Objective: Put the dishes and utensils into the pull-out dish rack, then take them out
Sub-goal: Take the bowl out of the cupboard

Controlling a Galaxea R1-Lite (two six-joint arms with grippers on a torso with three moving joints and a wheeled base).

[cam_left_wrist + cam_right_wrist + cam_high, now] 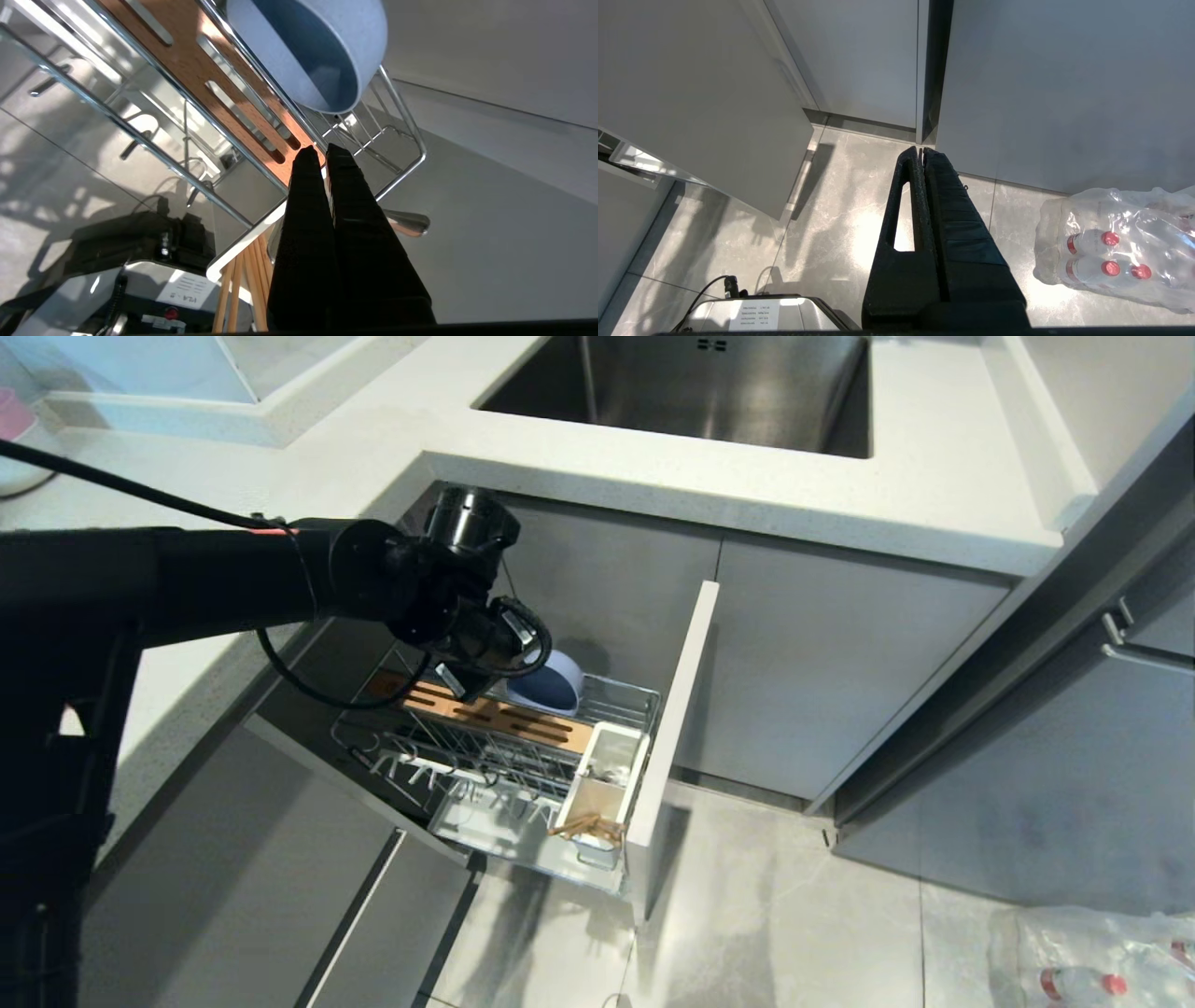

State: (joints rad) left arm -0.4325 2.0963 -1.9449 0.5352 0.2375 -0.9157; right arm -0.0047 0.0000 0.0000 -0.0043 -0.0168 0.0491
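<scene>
Bowl (pixel 551 683) in dish rack (pixel 485 775) | left gripper (pixel 323 154) jaws closed, empty

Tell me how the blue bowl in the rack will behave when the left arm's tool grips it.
The bowl looks rigid and probably light, so it should not flex. Its smooth matte wall may slip between narrow pads. It stands on edge against the dish rack wires, so a nudge could roll or tip it. The left tool is shut and empty beside it.

Bright, sharp views with strong glare.
You get hot reflections off the floor tiles (pixel 878 233) and chrome rack (pixel 140 130); arm shadows stay soft.
</scene>
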